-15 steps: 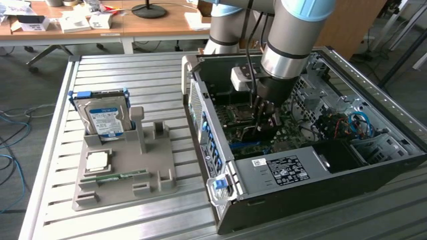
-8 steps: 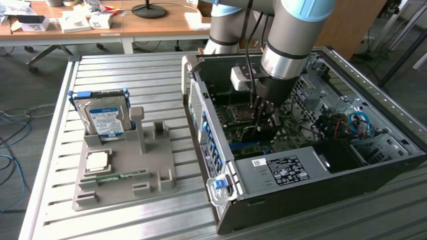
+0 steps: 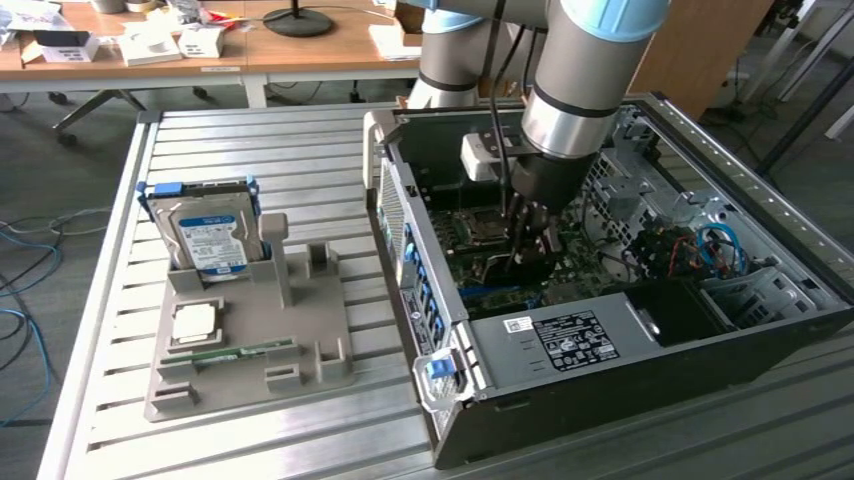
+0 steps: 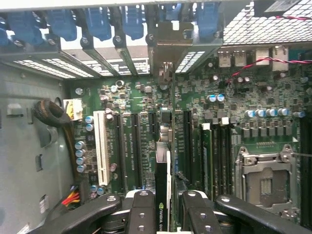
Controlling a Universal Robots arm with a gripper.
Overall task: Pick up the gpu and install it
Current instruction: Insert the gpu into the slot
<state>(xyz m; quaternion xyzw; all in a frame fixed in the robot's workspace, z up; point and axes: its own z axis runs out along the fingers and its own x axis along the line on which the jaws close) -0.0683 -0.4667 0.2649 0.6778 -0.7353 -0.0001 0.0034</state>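
So the tool (image 4: pixel 163 207) is clamped on the gpu (image 4: pixel 161 183), which sits edge-on between its fingers right over the expansion slots (image 4: pixel 129 141) of the motherboard (image 4: pixel 229 105). Its bracket end points toward the blue latches (image 4: pixel 100 22), and I honestly can't tell if it's touching a slot. In the exterior view the arm reaches down into the open computer case (image 3: pixel 641 350) on the desk (image 3: pixel 240 140), and the hard drive (image 3: pixel 207 235) stands in the grey holder (image 3: pixel 254 350) on the exterior view's left of the case.
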